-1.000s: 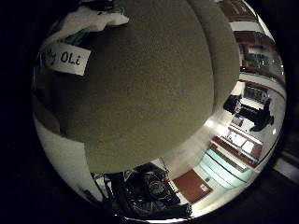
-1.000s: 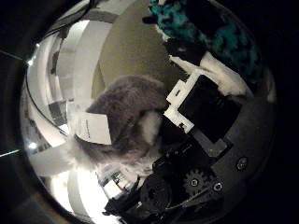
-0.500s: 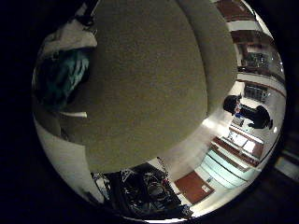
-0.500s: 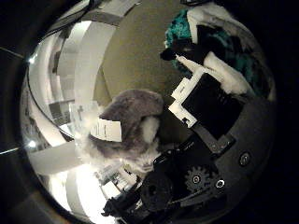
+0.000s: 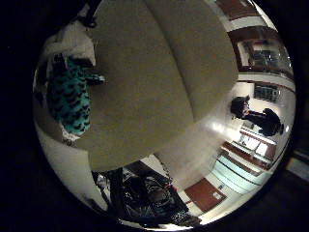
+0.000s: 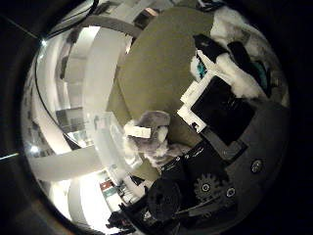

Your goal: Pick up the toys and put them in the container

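Against my palm, at the thumb side, my hand (image 6: 220, 117) is holding a teal and white plush toy (image 5: 72, 92): its white fur is bulging out past my black and white fingers (image 6: 205, 98), which are curling over it, and a strip of teal is showing between them. From the little finger side the same toy is appearing as a teal body patterned with dark shapes, white fur at one end, hanging in front of the olive-green cushion (image 5: 154, 77). That cushion is the big rounded surface filling much of the little finger side view and a smaller part of the thumb side view, so I am placing everything by it. Lying on the cushion, well apart from the toy I am gripping, a grey furry toy (image 6: 154, 134) with a white tag is resting near the cushion's edge, just beside a curved white wall (image 6: 105, 137) that is running along that edge. Whether that white wall is belonging to the container I cannot tell. Beyond the cushion, a pale shiny floor (image 5: 203, 140) is stretching away toward dark red doors.
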### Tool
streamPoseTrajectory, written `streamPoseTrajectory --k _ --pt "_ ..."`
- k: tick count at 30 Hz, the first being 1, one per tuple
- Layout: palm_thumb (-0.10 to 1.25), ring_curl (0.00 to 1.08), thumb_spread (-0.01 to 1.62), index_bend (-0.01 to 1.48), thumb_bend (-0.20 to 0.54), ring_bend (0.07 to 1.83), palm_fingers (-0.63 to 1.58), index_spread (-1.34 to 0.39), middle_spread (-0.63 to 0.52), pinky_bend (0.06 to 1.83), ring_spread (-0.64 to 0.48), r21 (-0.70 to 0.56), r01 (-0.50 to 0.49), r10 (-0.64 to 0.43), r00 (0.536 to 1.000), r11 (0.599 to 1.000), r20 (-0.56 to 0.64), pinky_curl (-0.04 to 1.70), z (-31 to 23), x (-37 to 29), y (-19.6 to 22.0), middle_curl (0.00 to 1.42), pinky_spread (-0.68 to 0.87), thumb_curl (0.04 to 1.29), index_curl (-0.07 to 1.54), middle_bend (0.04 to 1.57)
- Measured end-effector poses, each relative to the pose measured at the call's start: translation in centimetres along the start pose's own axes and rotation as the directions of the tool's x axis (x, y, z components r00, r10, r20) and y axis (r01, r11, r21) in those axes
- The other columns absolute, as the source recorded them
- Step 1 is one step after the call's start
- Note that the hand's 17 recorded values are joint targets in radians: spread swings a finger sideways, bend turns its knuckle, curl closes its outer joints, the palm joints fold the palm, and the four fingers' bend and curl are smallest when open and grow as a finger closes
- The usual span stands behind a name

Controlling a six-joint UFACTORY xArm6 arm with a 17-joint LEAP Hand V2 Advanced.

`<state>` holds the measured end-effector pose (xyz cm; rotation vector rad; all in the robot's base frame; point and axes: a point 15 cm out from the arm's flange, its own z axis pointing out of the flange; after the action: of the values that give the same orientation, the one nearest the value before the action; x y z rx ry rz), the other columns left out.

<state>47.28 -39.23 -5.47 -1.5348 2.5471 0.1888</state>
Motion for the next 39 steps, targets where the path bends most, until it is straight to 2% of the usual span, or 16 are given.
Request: streamPoseTrajectory --k 11,20,24,33,39 --pt "1.09 0.81 0.93 0.98 -0.014 1.36 1.08 -0.31 -0.17 1.50 -0.23 0.022 0.022 -0.022 1.000 1.000 0.010 0.76 -4.7 -0.2 -0.4 0.84 -0.16 0.71 0.99 1.30" --pt "1.09 0.83 0.94 0.97 -0.013 1.35 1.08 -0.31 -0.17 1.46 -0.23 0.023 0.053 -0.053 0.998 0.998 0.030 0.82 -12.2 -2.4 0.0 0.84 -0.17 0.72 1.00 1.29" --pt "1.09 0.83 0.95 0.96 -0.014 1.35 1.08 -0.31 -0.17 1.45 -0.23 0.020 0.104 -0.105 0.994 0.994 0.038 0.84 -15.7 -4.6 0.5 0.84 -0.17 0.73 1.01 1.29" --pt "1.09 0.84 0.96 0.95 -0.014 1.34 1.08 -0.32 -0.17 1.42 -0.24 0.030 0.217 -0.218 0.975 0.976 0.035 0.89 -22.3 -10.5 5.0 0.84 -0.17 0.73 1.02 1.29" --pt "1.09 0.84 0.96 0.94 -0.014 1.34 1.09 -0.32 -0.17 1.41 -0.24 0.021 0.326 -0.326 0.945 0.945 0.036 0.90 -24.7 -16.9 9.3 0.84 -0.18 0.73 1.03 1.29"
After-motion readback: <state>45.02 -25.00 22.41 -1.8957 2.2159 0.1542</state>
